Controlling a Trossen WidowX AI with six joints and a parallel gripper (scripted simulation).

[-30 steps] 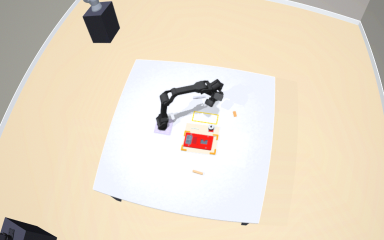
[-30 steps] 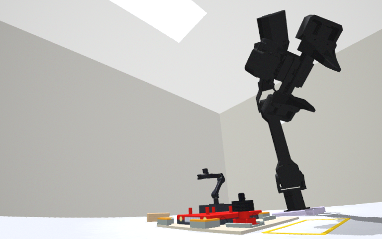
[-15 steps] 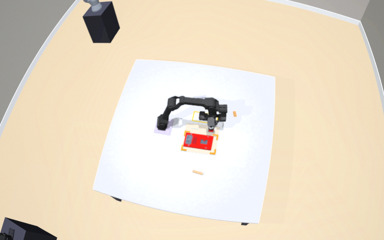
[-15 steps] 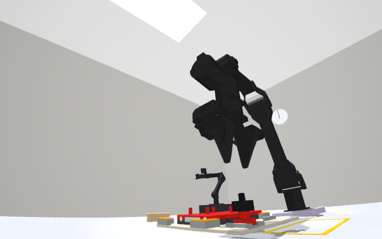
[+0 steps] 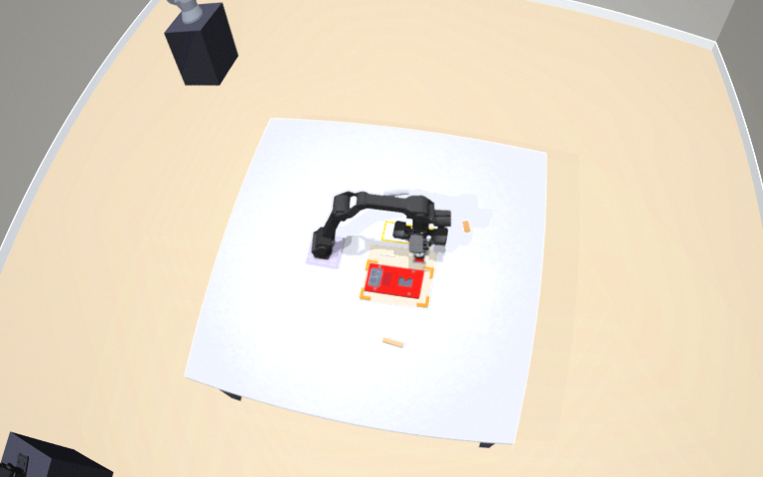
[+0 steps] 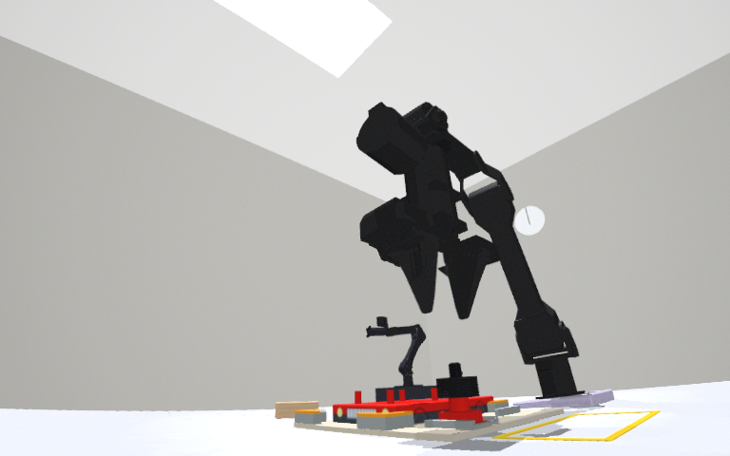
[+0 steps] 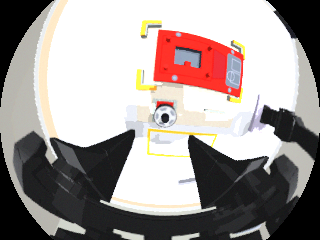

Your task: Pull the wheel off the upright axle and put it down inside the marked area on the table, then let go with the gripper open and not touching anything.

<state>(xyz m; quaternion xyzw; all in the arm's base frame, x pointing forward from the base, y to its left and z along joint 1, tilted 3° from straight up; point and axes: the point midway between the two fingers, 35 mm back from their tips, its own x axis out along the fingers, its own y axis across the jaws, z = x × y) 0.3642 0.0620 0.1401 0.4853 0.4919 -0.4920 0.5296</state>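
Overhead, the black gripper (image 6: 444, 313) hangs well above the board, its two pointed fingers (image 6: 424, 300) parted with nothing between them. The wheel (image 6: 456, 385), a dark ribbed disc, sits on its upright axle (image 6: 455, 369) at the board's corner nearest the marked area (image 6: 578, 426), untouched.

From the wrist view the wheel (image 7: 164, 115) lies at about 12 o'clock of the gap between the fingers, just beyond the yellow outline (image 7: 182, 142). From the top view the gripper covers that corner, at roughly 12 o'clock of the red plate (image 5: 393, 282).

Risks, as an onlooker would judge them: a descent slightly off centre could land one finger on the wheel's top, not beside its rim, jamming it on the axle. A tilted pull could bind the wheel against the shaft and drag the whole board. A weak clamp could let the wheel slip and roll outside the outline.

Counted: one arm, one gripper, one wheel, one axle, one yellow-edged area, one red plate, and two small tan blocks (image 5: 392, 342) (image 5: 465, 226) lying on the white table (image 5: 281, 337), well apart from the board.
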